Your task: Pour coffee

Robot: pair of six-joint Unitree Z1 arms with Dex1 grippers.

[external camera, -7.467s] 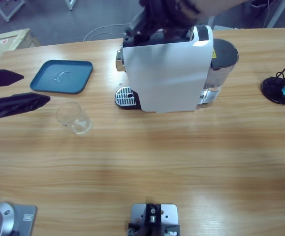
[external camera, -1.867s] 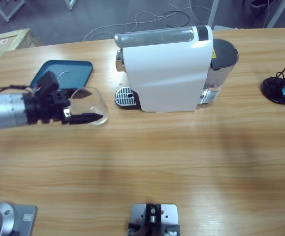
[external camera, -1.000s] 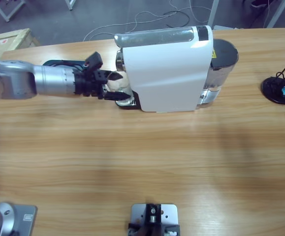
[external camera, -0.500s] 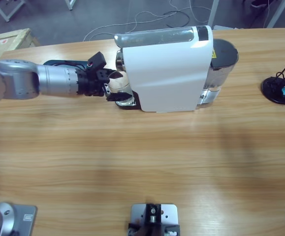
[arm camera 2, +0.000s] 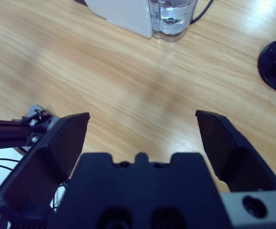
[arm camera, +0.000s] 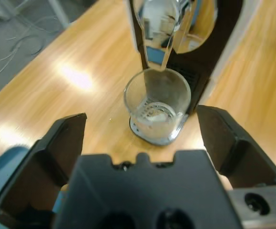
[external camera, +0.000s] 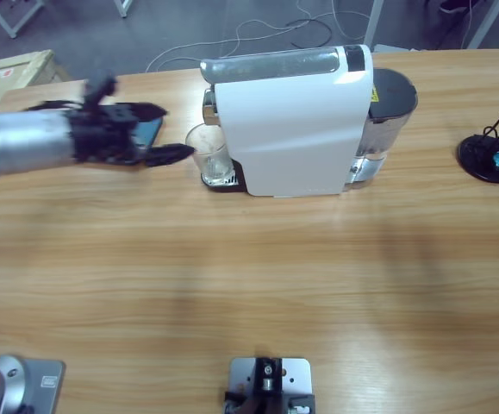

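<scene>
A big white coffee machine [external camera: 296, 121] stands on the long wooden table [external camera: 249, 285], and everything here is told from it. A clear glass [external camera: 208, 153] stands upright on the machine's small metal drip tray [external camera: 219, 178], right under the shiny spout [arm camera: 159, 28] at the machine's front end. In the left wrist view the glass [arm camera: 158, 102] looks almost empty, with only some wet shine at the bottom, so I cannot tell if any coffee is in it. The left gripper [external camera: 167, 134] hangs just beside the glass, on the side away from the machine, and does not touch it. Its two black jaws are spread wide apart with nothing between them. Its silver arm [external camera: 25, 145] reaches out from the table's edge far from the machine. A blue tray [external camera: 146, 128] lies flat under that arm, near the machine's front end. At the machine's back end sits its dark water tank [external camera: 391, 103], and the right wrist view shows water in it [arm camera 2: 173, 16]. Well apart from the tank, past the back of the machine, stands a round black base [external camera: 489, 158] with thin black rods and a small blue thing on it. The right gripper [arm camera 2: 142, 138] hovers over bare wood, well away from the machine, with its jaws spread wide and holding nothing.
</scene>
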